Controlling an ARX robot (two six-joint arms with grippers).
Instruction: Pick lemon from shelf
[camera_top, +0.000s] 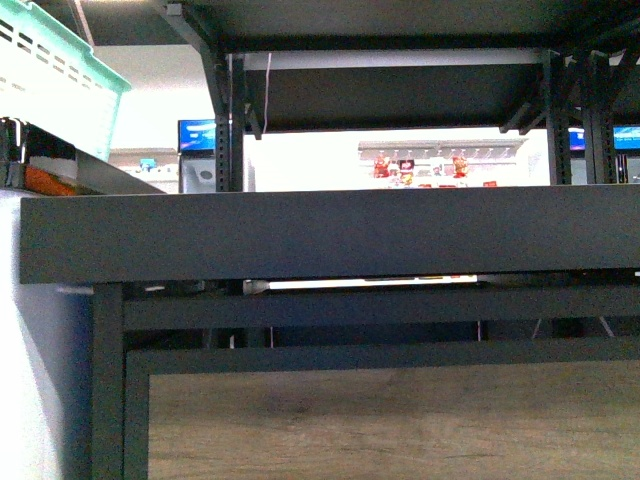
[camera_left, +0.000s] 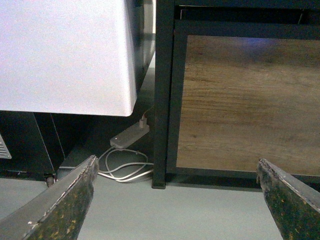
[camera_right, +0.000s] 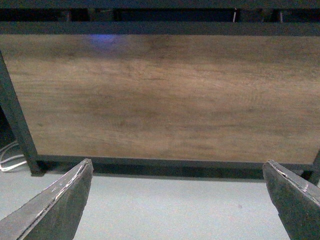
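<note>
I am looking straight at the shelf (camera_top: 330, 235) in the front view. Its tall front lip is filling the middle of the frame and hiding the tier behind it, so I cannot tell where the lemon is lying; none of my three views is showing it. A teal basket (camera_top: 60, 70) is poking in at the upper left, and a bright shop interior (camera_top: 420, 165) is showing through the gap between the tiers. Below the lip, a wood panel (camera_top: 400, 420) is filling the lower part of the black frame.

The left gripper (camera_left: 176, 162) is standing wide open and gripping nothing. Its worn fingers (camera_left: 65, 200) are framing a black post (camera_left: 164, 100) of the shelf, the same wood panel and the grey floor (camera_left: 175, 215). A white cabinet (camera_left: 65, 55) is standing beside the post, and a white cable (camera_left: 125, 167) is lying coiled on the floor near the post's foot.

The right gripper (camera_right: 178, 163) is likewise spread wide and empty, facing the wood panel square on, with grey floor showing between its fingers.
</note>
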